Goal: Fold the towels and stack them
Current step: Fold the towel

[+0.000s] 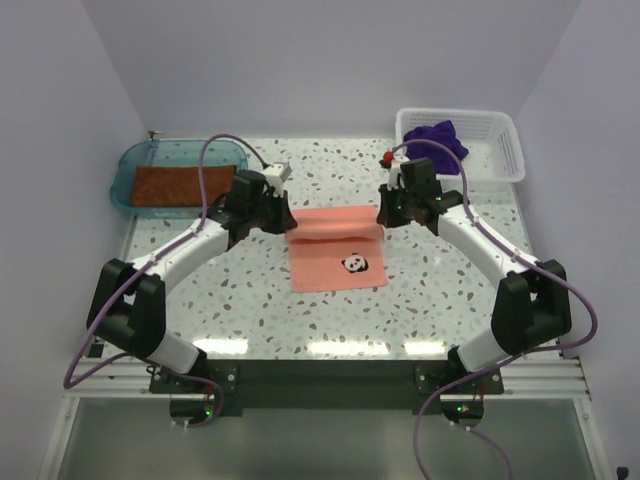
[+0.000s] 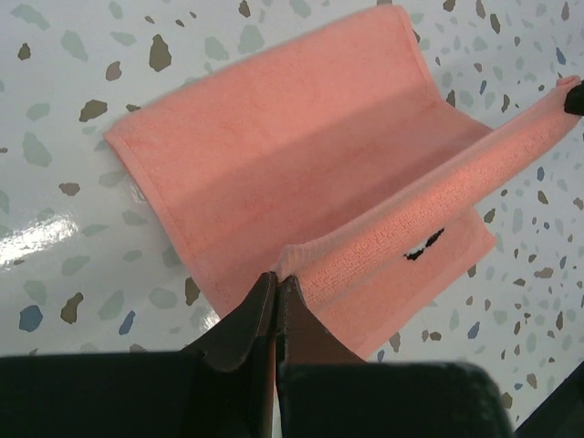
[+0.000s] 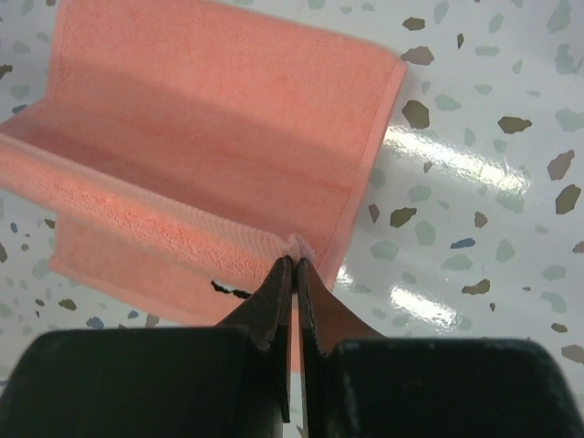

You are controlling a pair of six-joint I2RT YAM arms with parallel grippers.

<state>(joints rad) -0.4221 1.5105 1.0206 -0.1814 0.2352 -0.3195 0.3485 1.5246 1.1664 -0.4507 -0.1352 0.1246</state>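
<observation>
At bench centre, on the white speckled terrazzo bench (image 1: 230, 310), a salmon pink terry-cloth towel with panda print (image 1: 330, 262) lies partly folded, lifted edge held taut over its middle, long axis left-right. Left end effector (image 2: 276, 287) and right end effector (image 3: 294, 265) each pinch one corner of the lifted edge, equally near. Towel body extends both beyond and nearward from them; bare bench past towel's near edge leaves folding room.

Pale lavender walls (image 1: 330, 60), speckled terrazzo tabletop (image 1: 250, 312)

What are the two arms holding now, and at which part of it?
The pink towel. The left fingers pinch one corner of its lifted edge, and the right fingers pinch the other corner. The remainder lies on the table.
</observation>
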